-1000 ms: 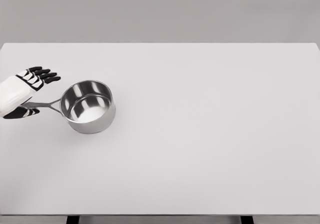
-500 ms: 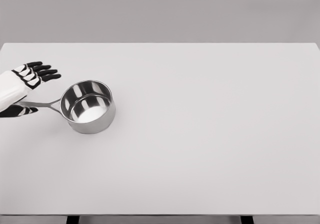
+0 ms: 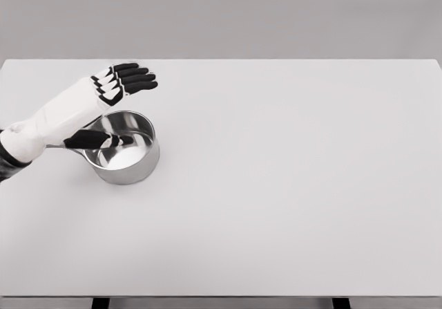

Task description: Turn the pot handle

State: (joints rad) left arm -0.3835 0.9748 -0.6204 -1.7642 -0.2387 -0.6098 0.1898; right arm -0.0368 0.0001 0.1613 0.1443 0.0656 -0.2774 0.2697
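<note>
A shiny steel pot (image 3: 128,165) stands upright on the left part of the white table (image 3: 297,184). My left hand (image 3: 132,108) hovers over the pot's left and rear rim, with the white forearm coming in from the left edge. Its black fingers (image 3: 135,78) stretch flat to the right beyond the far rim, and the thumb (image 3: 103,139) reaches over the near-left rim into the pot's opening. The hand is open and holds nothing. The pot's long handle, on the left side, is hidden under the thumb and forearm. The right arm is out of view.
The table's far edge runs behind the hand, its front edge along the bottom of the picture. Nothing else lies on the table besides the pot.
The left hand has swung right and upward, from beside the handle's end to over the pot, now covering the handle. The pot has not moved.
</note>
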